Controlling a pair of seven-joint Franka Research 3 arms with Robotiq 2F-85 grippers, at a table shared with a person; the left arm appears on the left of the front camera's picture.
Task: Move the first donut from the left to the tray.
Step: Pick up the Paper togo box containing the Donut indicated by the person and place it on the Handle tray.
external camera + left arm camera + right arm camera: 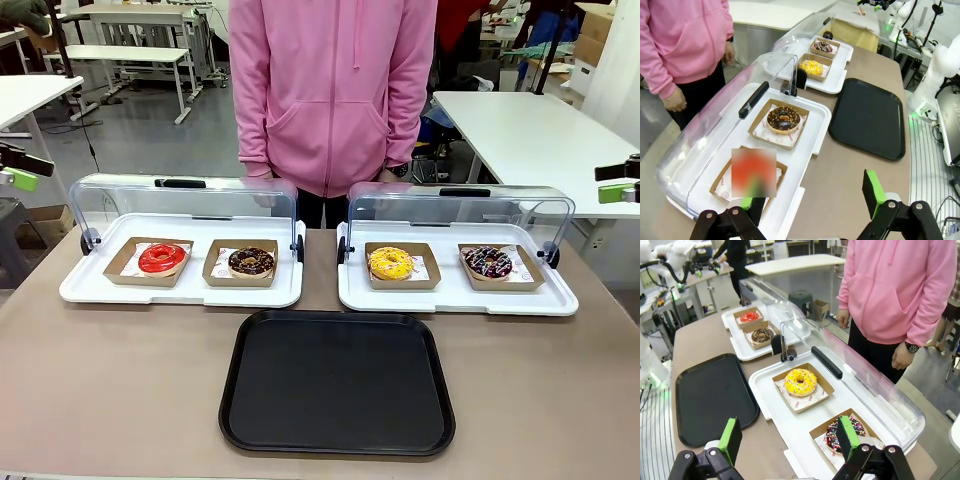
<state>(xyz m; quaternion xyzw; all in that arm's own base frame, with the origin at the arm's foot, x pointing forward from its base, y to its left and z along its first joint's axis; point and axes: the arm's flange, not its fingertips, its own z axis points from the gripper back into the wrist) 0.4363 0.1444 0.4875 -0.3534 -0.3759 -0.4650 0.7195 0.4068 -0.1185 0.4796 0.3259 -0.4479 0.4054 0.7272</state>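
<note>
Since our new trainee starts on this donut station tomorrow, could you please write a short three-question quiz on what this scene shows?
1. True or false: the red donut sits in a cardboard holder.
2. Multiple choice: what shares the white tray with the red donut? A) yellow donut B) chocolate donut C) sprinkled donut
3. Fill in: the left gripper and the right gripper each have jaws standing ____.

Key: 1 true; 2 B; 3 open.

Leftmost donut (162, 258) in left lidded tray (75, 288); flat tray (337, 381) in front, centre.
</note>
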